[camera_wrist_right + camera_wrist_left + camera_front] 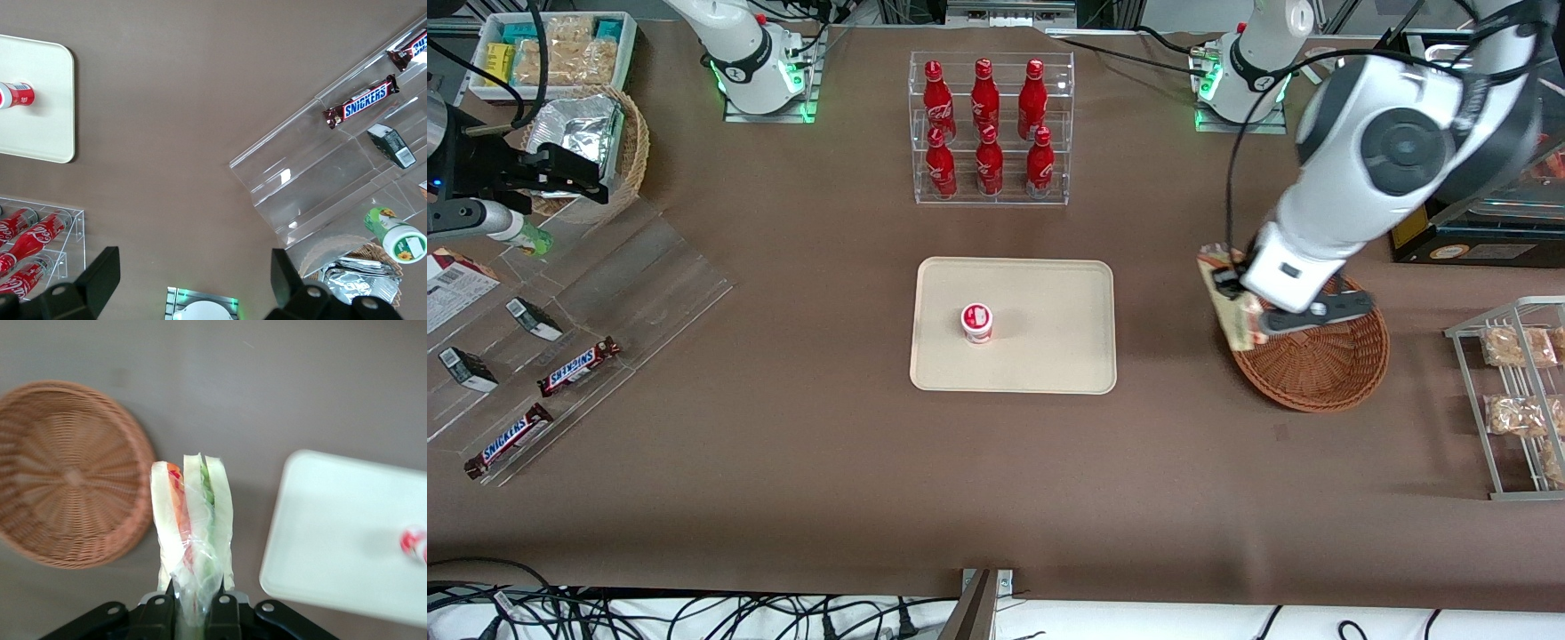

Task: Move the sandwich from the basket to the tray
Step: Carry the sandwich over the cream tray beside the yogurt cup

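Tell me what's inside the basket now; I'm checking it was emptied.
Nothing shows in the basket; the wrist view shows bare weave. The gripper, shut on the sandwich, hangs beside it. In front view the arm covers part of it.

end effector (193,605): clamps sandwich (191,520) | between basket (67,473) and tray (333,540)

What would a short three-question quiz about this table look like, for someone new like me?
1. True or false: the sandwich lies in the basket.
2. What stands on the tray? A) a bottle B) a small red-and-white cup C) nothing
3. Fill in: the claw is shut on the ____.

Key: 1 false, it hangs in the claw above the table, between basket and tray. 2 B. 3 sandwich.
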{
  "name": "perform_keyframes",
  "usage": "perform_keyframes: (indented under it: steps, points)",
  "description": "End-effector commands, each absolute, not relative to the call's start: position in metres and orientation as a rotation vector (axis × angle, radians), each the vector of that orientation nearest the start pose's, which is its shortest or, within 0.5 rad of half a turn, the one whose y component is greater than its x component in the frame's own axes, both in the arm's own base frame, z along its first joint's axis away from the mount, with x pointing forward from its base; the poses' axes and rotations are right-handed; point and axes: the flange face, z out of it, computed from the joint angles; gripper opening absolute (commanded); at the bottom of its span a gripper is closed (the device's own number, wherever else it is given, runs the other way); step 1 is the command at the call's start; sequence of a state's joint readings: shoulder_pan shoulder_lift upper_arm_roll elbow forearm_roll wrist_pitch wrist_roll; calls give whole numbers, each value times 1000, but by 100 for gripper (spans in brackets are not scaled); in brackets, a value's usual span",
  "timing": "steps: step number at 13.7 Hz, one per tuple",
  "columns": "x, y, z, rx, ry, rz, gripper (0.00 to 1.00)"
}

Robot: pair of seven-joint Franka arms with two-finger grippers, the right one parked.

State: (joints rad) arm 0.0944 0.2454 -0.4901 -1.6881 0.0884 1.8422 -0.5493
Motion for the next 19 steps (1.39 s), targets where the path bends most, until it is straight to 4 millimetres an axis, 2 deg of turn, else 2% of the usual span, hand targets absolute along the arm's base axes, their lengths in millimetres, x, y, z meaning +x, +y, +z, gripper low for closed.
perform_keyframes:
  steps: [1, 2, 4, 7, 10, 14, 17, 19]
  points:
    - [585, -254, 454, -3210, 134, 94, 0]
    - [584, -268, 447, -3225, 262, 86, 0]
    - [577, -296, 430, -3236, 351, 102, 0]
    - [574, -321, 398, -3257, 383, 133, 0]
    - [576, -330, 361, -3235, 297, 163, 0]
    - [572, -354, 304, -3200, 191, 145, 0]
    - [567, -366, 266, -3160, 200, 138, 0]
    - [562, -376, 248, -3154, 185, 122, 0]
